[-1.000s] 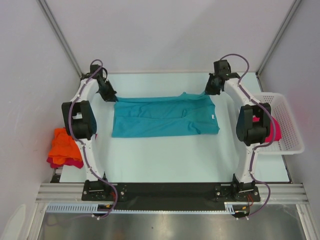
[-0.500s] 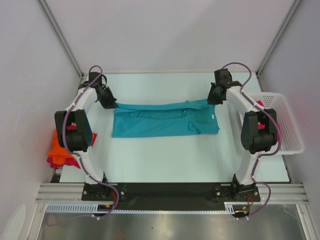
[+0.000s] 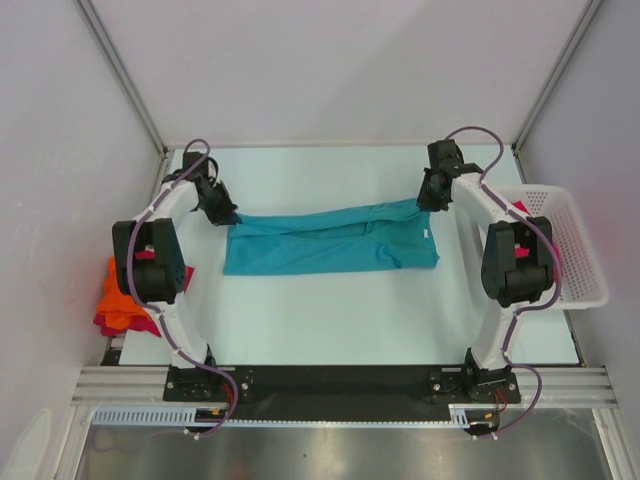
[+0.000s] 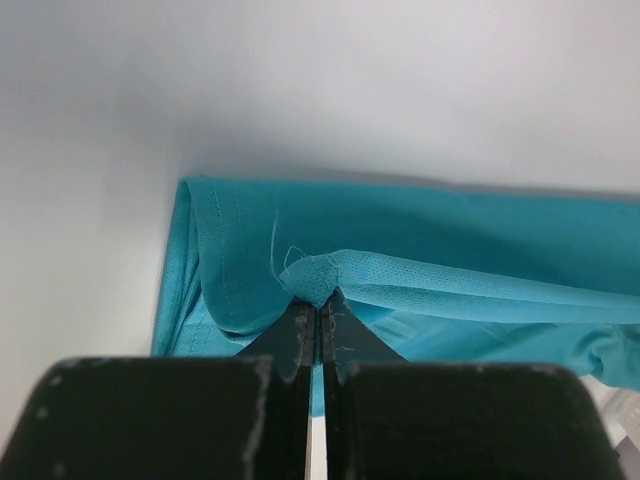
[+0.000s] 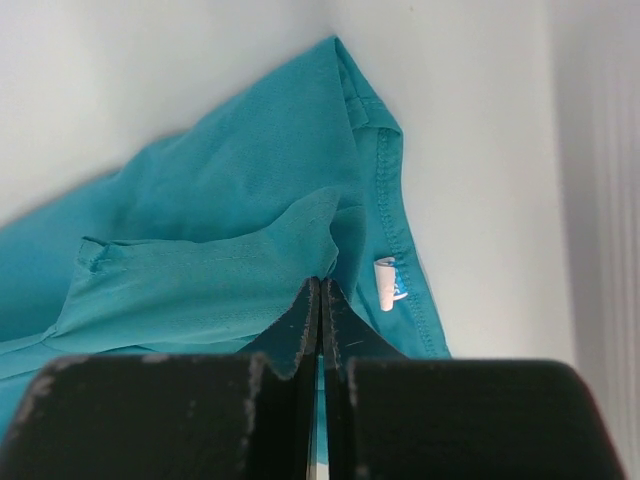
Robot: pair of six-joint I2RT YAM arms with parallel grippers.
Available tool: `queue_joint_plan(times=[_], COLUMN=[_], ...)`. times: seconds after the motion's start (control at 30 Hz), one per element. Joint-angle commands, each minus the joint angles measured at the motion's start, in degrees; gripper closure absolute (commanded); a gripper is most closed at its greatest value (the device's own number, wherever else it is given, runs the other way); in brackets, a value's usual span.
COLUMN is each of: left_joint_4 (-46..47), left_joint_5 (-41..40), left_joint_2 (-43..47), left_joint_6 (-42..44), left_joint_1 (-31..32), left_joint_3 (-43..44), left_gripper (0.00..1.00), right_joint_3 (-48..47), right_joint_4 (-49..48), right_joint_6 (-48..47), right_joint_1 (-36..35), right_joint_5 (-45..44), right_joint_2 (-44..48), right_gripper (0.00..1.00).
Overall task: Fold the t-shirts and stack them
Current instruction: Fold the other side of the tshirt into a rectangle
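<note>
Teal shirt (image 3: 330, 248) lying spread mid-table (image 3: 330, 320), hem end left, collar end right. Far edge hanging raised: left tool (image 4: 320, 302) pinching shut on hem-end fold, right tool (image 5: 320, 288) pinching shut on cloth beside collar. Judging fold going best by bringing both tools toward near edge together, level, cloth taut, edges meeting. White neck label (image 5: 388, 283) showing blue marks, too small for reading.

A pale, matt table (image 3: 330, 310) is enclosed by plain white panels: a back wall (image 3: 330, 70), a left wall (image 3: 50, 150) and a right wall (image 3: 610, 120). Grey metal struts (image 3: 122, 75) are set slantwise at the far corners. The near edge is bounded by a black strip (image 3: 340, 385) and an aluminium rail (image 3: 130, 385), with brushed sheet metal (image 3: 340, 455) nearer still. Soft, even light is cast throughout.
</note>
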State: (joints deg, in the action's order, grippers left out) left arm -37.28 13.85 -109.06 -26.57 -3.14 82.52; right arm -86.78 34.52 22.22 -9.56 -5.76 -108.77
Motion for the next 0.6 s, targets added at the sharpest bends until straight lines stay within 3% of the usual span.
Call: queue_joint_plan(times=[0.0, 0.57], left_joint_4=[1.42, 0.97], left_joint_5=[-0.22, -0.40], left_joint_2=[3.58, 7.98], left_joint_6=[0.55, 1.87], left_joint_1=[-0.12, -0.03], left_joint_3=[-2.18, -6.66], left_gripper=[1.00, 1.00], right_joint_3=[1.08, 10.05], right_joint_4=[0.63, 1.95], right_joint_6=[-0.60, 0.19], right_joint_1=[0.25, -0.90], right_joint_5=[-4.25, -4.96], right_joint_2=[-0.04, 6.90], right_gripper=[1.00, 1.00])
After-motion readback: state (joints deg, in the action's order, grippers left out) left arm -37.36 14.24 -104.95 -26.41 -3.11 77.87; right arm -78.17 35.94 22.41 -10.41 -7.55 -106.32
